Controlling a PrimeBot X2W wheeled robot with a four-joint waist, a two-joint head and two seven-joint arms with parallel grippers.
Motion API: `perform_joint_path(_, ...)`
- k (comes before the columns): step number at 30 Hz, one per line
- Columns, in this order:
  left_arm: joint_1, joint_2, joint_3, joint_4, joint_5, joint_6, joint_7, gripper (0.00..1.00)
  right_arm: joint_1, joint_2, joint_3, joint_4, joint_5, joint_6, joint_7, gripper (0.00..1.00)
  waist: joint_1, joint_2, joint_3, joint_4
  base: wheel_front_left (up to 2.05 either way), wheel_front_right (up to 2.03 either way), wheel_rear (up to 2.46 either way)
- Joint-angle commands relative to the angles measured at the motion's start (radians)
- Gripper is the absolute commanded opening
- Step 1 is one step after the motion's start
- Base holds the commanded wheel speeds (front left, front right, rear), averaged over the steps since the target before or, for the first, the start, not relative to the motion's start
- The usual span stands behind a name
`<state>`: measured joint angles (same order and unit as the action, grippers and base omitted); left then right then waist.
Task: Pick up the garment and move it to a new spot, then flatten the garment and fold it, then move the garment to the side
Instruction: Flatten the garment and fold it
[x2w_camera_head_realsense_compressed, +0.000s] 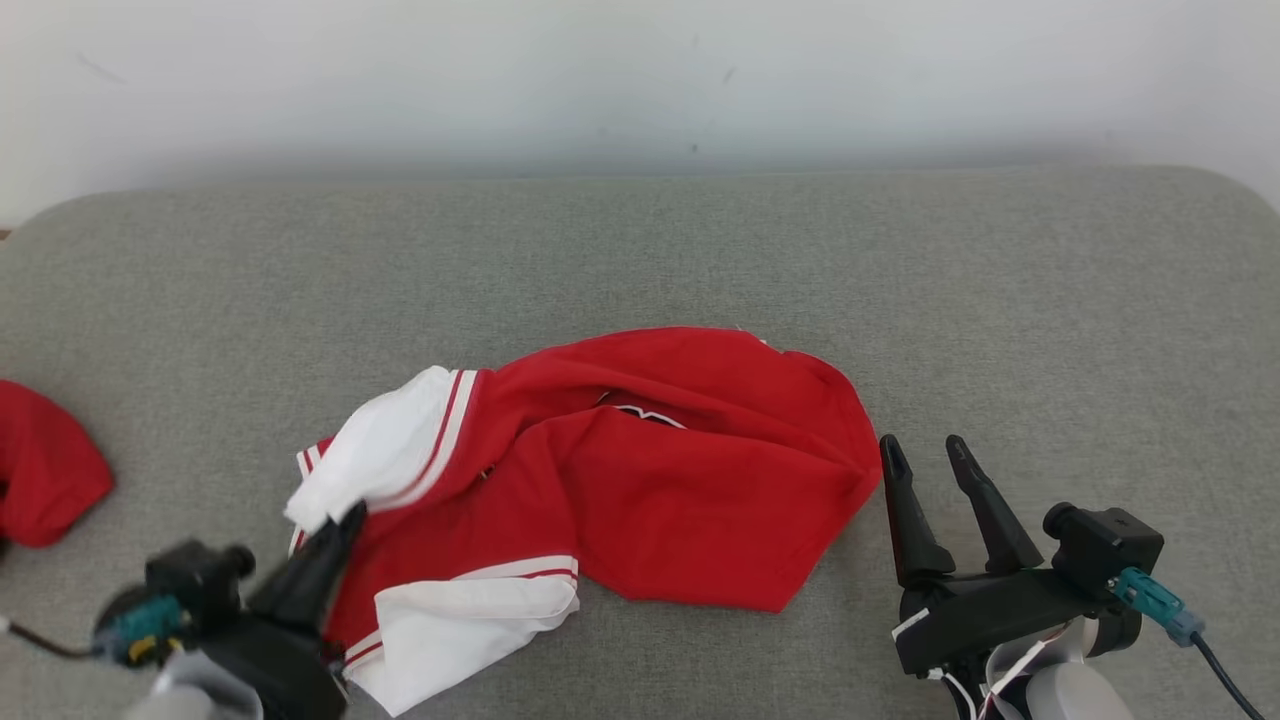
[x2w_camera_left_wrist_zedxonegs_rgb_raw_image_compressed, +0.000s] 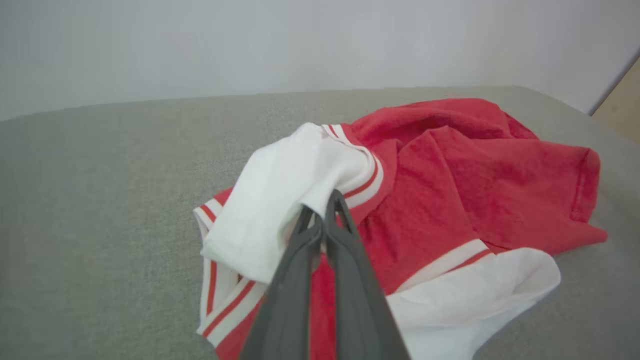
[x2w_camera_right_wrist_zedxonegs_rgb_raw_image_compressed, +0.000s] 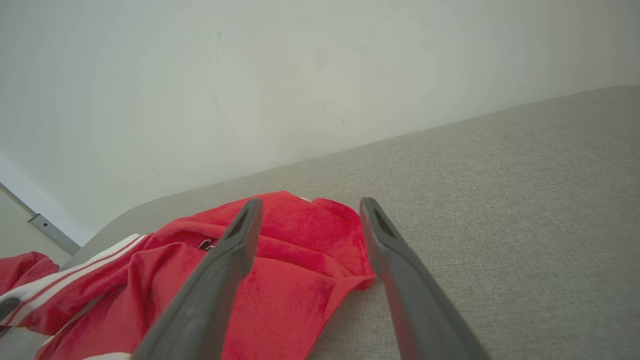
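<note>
Your shirt (x2w_camera_head_realsense_compressed: 650, 470) lies bunched up on the grey surface (x2w_camera_head_realsense_compressed: 700, 250), in the middle and close to the front edge. It is red with white sleeves, and it is not flat yet. The left claw (x2w_camera_head_realsense_compressed: 345, 522) is pinched tight on the white sleeve (x2w_camera_head_realsense_compressed: 385, 455) at the shirt's left end. I think that is so you can pull that sleeve out and spread the shirt flatter. That arm comes up from the front left corner, fingers leaning in toward the middle. The right claw (x2w_camera_head_realsense_compressed: 925, 450) sits just beside the shirt's right end, fingers wide apart, holding nothing, pointing toward the back edge. It looks ready to grab that end. Another red cloth (x2w_camera_head_realsense_compressed: 45, 465) sits at the left edge, well apart.
</note>
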<state>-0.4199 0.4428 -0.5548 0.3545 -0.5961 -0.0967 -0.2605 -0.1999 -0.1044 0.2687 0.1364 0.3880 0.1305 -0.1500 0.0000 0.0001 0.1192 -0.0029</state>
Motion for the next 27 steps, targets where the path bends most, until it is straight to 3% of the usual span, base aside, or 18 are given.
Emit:
perform_joint_path(1, -0.043, 0.017, -0.008, -0.004, 0.015, -0.009, 0.011, 0.0, -0.005, 0.002, 0.002, 0.0, -0.004, 0.0, -0.004, 1.0, 0.0, -0.0001, 0.001, 0.006, 0.0, 0.0, 0.0)
perform_joint_path(8, -0.209, 0.099, -0.026, -0.05, 0.03, -0.026, 0.09, 0.0, -0.033, 0.008, 0.018, 0.003, 0.001, 0.0, -0.016, 1.0, 0.0, -0.0001, 0.027, -0.017, 0.0, 0.0, 0.0)
perform_joint_path(17, -0.446, 0.239, -0.091, -0.091, -0.009, -0.031, 0.176, 0.0, -0.062, 0.023, 0.028, 0.027, 0.006, 0.0, -0.053, 1.0, 0.0, -0.0001, 0.099, -0.107, 0.0, 0.0, 0.0)
perform_joint_path(27, -0.527, 0.296, -0.213, 0.073, -0.053, -0.032, 0.138, 0.0, -0.091, 0.031, 0.044, 0.058, 0.014, 0.0, -0.081, 1.0, 0.0, -0.0001, 0.132, -0.167, 0.0, 0.0, 0.0)
